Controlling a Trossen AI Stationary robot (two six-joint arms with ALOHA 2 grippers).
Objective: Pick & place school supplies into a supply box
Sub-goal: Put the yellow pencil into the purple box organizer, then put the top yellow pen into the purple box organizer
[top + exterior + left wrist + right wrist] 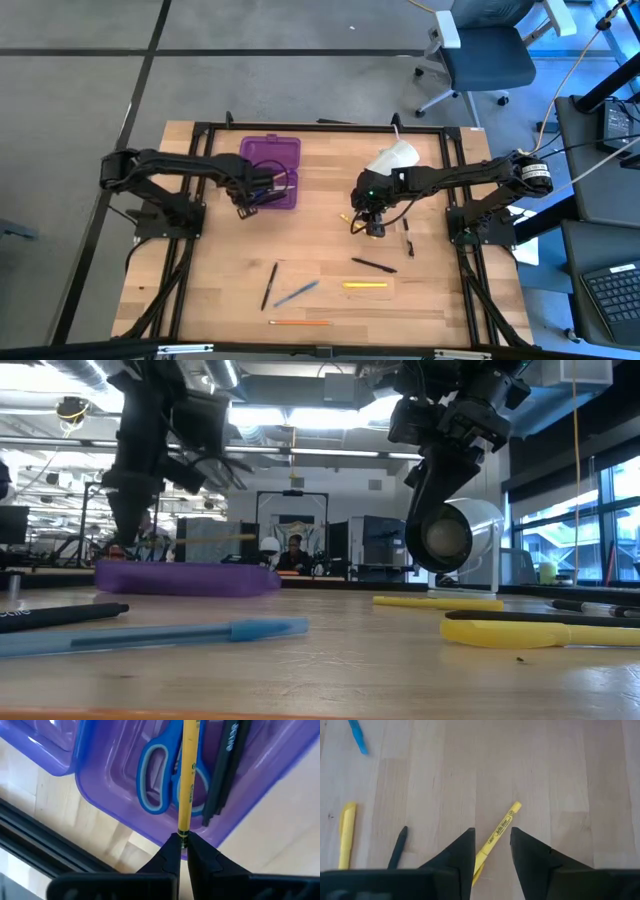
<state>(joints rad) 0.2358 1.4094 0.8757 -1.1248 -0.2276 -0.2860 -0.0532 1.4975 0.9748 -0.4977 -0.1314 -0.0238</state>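
A wooden table (420,300) seen from above, with a robot arm at each side. The landmark is the supply box (272,170), a translucent purple case lying open toward the table's far left.

On the left, the left gripper (182,851) hangs over the near edge of the supply box, its jaws pinched narrow on the end of a yellow pencil (188,775) that reaches out over the box. The pencil looks light, stiff and thin. Held by one end, it could probably swing or slip, so a hold nearer its middle would likely be steadier.

Inside the supply box lie blue-handled scissors (162,780) and, beside them, dark pens (227,767).

To the right of the supply box, near the table's middle, the right gripper (491,851) hovers just above a yellow pen (499,832) lying flat, its jaws partly open and straddling it. The smooth, light barrel is best taken across its middle.

Other supplies still lie loose on the table, nearer the front edge than the supply box: a black pen (270,285), a blue pen (297,293), an orange pencil (300,322), a yellow marker (365,285) and another black pen (374,265).

A white roll (393,157) sits to the right of the supply box, just beyond the right gripper.
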